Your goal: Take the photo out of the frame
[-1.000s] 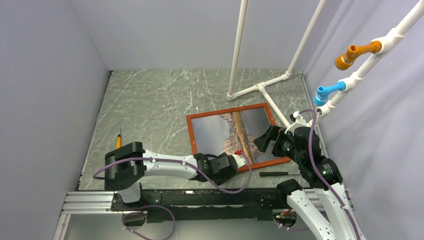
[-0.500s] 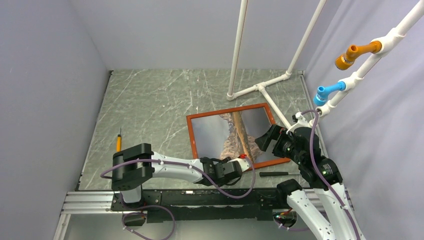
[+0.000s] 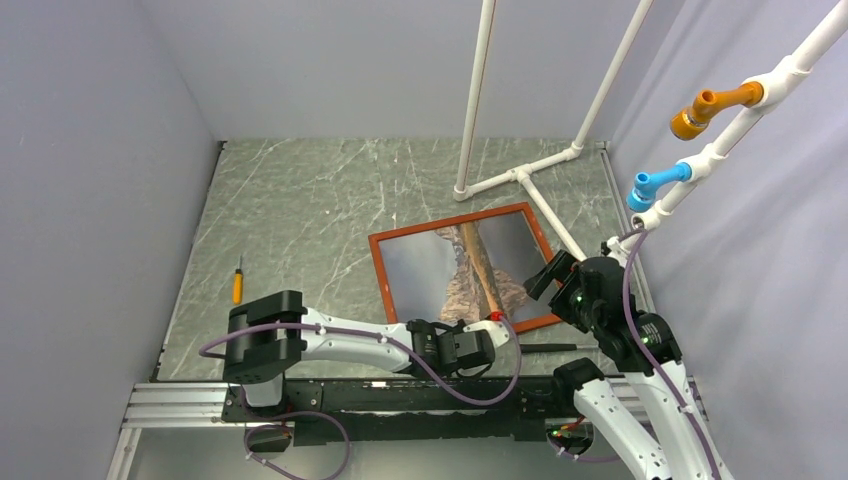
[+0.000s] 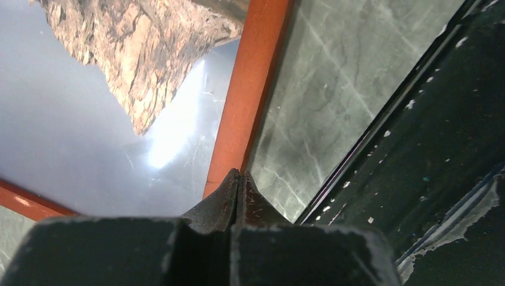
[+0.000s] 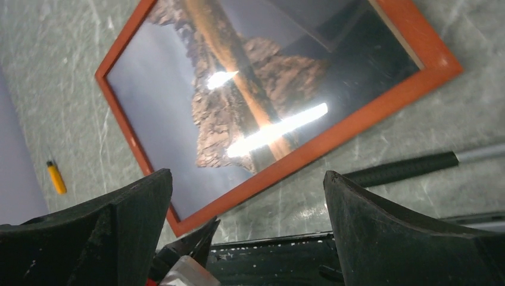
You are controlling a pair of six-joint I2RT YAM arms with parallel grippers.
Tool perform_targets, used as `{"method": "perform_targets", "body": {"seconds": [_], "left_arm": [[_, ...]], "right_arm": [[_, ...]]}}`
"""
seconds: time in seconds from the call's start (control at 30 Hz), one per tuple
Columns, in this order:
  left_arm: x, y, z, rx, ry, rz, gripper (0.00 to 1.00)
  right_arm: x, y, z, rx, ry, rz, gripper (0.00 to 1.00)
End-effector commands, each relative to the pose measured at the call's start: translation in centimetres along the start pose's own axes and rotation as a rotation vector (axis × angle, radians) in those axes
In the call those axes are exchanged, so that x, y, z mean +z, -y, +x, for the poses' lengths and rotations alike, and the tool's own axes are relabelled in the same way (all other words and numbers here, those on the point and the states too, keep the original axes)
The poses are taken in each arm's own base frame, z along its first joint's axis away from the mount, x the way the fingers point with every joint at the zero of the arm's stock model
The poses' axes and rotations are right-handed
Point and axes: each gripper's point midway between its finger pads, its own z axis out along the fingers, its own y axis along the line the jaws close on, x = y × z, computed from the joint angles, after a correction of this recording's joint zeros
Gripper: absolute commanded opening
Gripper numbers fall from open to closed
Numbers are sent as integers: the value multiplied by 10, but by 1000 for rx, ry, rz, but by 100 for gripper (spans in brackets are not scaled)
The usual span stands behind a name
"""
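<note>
Photo in its frame, lying flat on the tabletop.
The left fingers are clenched together on nothing, their tips right at the frame's near rail. The right fingers hang spread wide above the frame by its right rail, with the picture face up just ahead of them.

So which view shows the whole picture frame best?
Top external: the frame shows all four sides, with its near and right sides partly covered. Right wrist is closer but crops the far side. Left wrist shows just a strip of one side and a sliver of another.
</note>
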Motion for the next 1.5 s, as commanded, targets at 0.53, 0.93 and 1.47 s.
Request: {"method": "perform_targets", "body": {"seconds": [0.53, 0.93, 1.47], "left_arm": [[-86, -28, -11, -304, 115, 49, 77], [-118, -35, -11, -429, 188, 105, 93], [-125, -42, 12, -481, 181, 107, 93]], "right_arm": [[61, 57, 53, 206, -122, 293, 81], [82, 83, 63, 358, -97, 490, 57], [101, 96, 67, 442, -44, 556, 45]]}}
